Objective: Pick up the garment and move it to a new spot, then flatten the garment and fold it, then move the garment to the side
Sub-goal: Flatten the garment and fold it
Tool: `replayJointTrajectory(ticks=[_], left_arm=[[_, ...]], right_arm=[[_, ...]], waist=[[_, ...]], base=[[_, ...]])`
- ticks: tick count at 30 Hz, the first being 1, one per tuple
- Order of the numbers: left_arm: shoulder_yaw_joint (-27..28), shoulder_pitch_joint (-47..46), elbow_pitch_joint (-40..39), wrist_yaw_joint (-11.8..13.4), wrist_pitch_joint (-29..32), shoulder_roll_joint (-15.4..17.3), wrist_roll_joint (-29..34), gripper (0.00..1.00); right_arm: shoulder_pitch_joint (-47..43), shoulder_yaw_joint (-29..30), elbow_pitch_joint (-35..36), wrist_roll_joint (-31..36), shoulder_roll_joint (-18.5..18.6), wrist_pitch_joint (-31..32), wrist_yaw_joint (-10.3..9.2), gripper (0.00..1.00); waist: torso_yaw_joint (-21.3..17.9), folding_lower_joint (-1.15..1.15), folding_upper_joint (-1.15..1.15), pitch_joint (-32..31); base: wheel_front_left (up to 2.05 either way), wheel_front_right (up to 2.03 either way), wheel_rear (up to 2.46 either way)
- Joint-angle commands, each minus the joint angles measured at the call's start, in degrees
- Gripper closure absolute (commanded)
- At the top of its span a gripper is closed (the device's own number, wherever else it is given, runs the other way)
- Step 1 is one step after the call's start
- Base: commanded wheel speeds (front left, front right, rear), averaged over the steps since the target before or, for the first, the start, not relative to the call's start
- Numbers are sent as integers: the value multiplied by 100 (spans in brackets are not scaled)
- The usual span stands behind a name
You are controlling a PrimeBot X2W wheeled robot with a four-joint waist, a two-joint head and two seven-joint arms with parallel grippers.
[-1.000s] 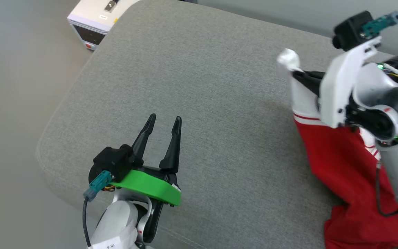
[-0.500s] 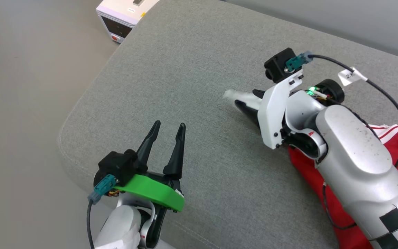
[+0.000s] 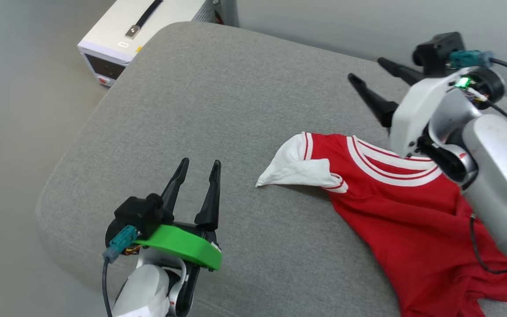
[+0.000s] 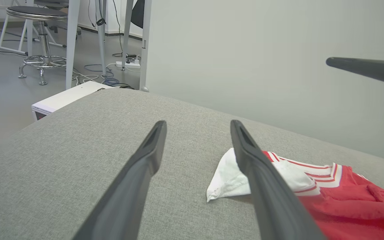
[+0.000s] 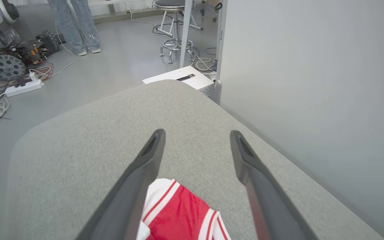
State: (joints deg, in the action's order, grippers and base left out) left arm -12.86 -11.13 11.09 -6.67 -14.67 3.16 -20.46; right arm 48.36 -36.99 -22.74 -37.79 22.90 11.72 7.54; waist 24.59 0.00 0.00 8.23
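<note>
The garment (image 3: pixel 412 220), red with a white sleeve (image 3: pixel 297 169) and striped collar, lies loose on the grey cushion (image 3: pixel 218 110), its sleeve folded toward the middle. My right gripper (image 3: pixel 365 68) hangs open above the collar, clear of the cloth, with nothing between its fingers. In the right wrist view the right gripper (image 5: pixel 197 132) points over the garment (image 5: pixel 175 213) below. At the lower left my left gripper (image 3: pixel 200 162) stands open and empty, left of the sleeve. The left wrist view has the left gripper (image 4: pixel 198 123) with the garment (image 4: pixel 345 203) behind its right finger.
A white box device (image 3: pixel 134 35) stands on the floor past the cushion's far left corner. A pale wall (image 5: pixel 312 66) runs along the cushion's far edge. A stool (image 5: pixel 173 5), floor cables and a person's legs (image 5: pixel 75 23) are farther off.
My right gripper opened, let go of the white sleeve and rose; the garment now lies on the cushion. The head camera shifted. The left gripper stayed open in place.
</note>
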Motion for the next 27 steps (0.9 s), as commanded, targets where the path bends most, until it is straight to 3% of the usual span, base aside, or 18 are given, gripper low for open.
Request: replayJointTrajectory(ticks=[1, 8, 15, 17, 18, 19, 27], left_arm=[[35, 79, 30, -32, -33, -28, 38, 0], [237, 96, 56, -59, -33, -28, 31, 0], [442, 132, 93, -71, -33, -28, 12, 0], [499, 147, 106, -73, -33, -28, 8, 0], [586, 187, 169, -77, -33, -28, -107, 0], [598, 206, 208, -77, -33, -28, -150, 0], [603, 381, 284, -80, -33, -28, -327, 0]], right_arm=[[-89, 118, 16, 81, 149, -215, -5, 0], [-884, 1034, 310, 463, 772, -1124, -5, 0], [-2126, 2479, 784, 938, 728, -1740, -5, 0], [-2518, 2887, 983, 1080, 552, -1860, -5, 0], [-3325, 3535, 1492, 1473, 87, -2047, -5, 0], [-3544, 3736, 1634, 1537, -125, -2108, -5, 0], [-4720, 4387, 2459, 2089, -1274, -2416, -5, 0]], waist=[[-381, 0, 0, -251], [-905, 0, 0, -405], [-1314, 0, 0, -493], [-1422, 0, 0, -513], [-1579, 0, 0, -550], [-1620, 0, 0, -564], [-1843, 0, 0, -599]], base=[[0, 0, 0], [0, 0, 0], [0, 0, 0], [0, 0, 0], [0, 0, 0], [0, 0, 0], [0, 0, 0]])
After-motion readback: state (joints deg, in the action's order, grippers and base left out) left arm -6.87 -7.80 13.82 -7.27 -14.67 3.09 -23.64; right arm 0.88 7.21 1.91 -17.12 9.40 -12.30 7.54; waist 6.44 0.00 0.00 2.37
